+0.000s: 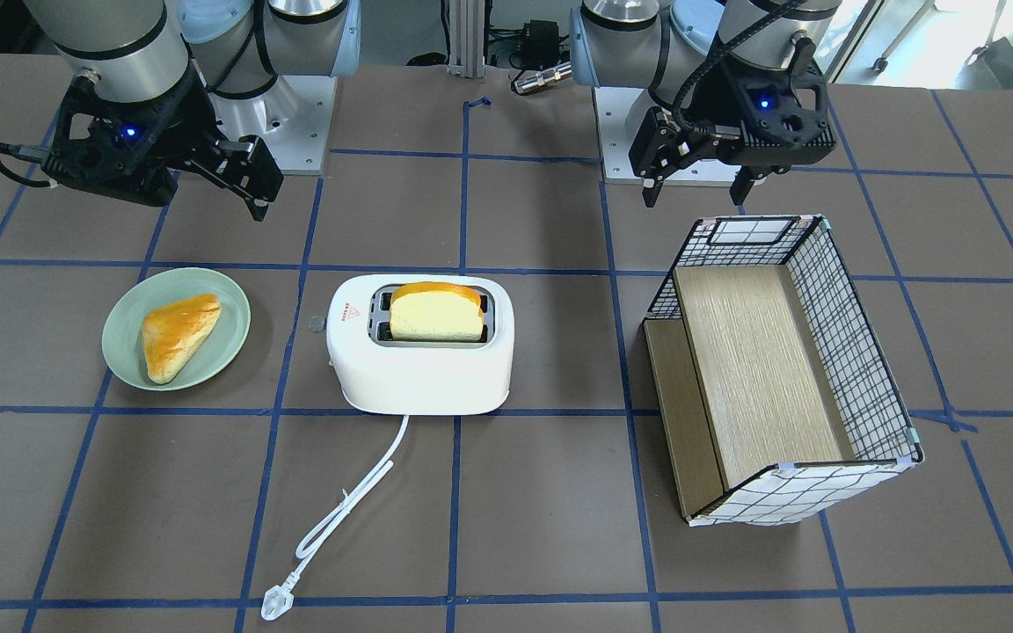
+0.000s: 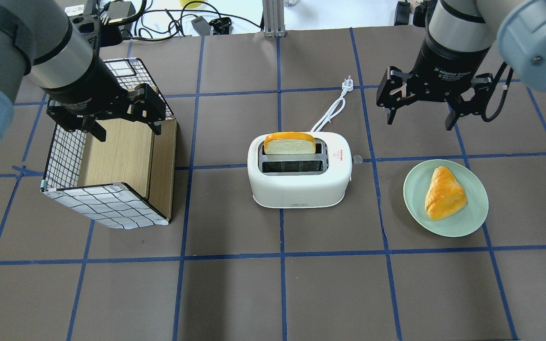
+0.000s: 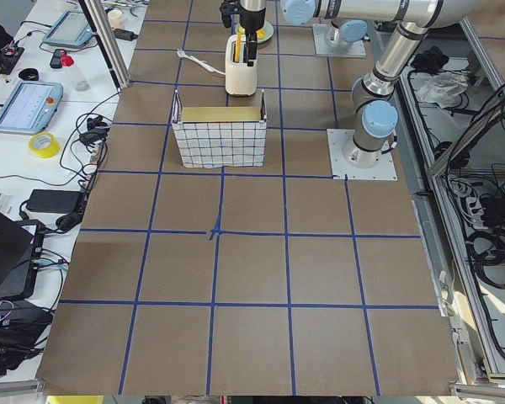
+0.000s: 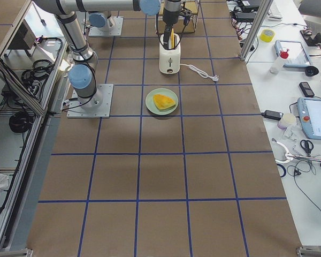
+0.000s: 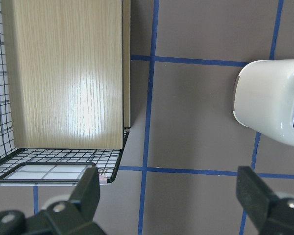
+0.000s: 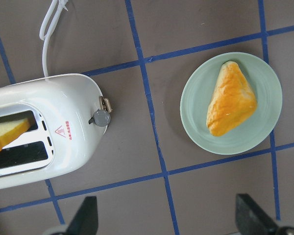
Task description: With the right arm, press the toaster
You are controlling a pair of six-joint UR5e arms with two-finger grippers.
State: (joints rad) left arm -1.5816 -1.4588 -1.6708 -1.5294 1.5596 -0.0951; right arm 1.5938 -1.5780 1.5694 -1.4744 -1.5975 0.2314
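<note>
The white toaster (image 1: pixel 423 369) stands at the table's middle, with a bread slice (image 1: pixel 436 316) upright in one slot. It also shows in the overhead view (image 2: pixel 301 187). Its grey side lever (image 6: pixel 100 117) sticks out of the end that faces the plate. My right gripper (image 2: pixel 420 113) is open and empty. It hovers above the table beyond the plate, to the right of the toaster and apart from it. It also shows in the front view (image 1: pixel 243 176). My left gripper (image 2: pixel 126 128) is open and empty above the basket.
A green plate (image 2: pixel 413 208) with a golden pastry (image 2: pixel 443 193) lies right of the toaster. A wire basket (image 2: pixel 64 151) with wooden panels stands to its left. The toaster's white cord and plug (image 2: pixel 347 84) trail away on the far side.
</note>
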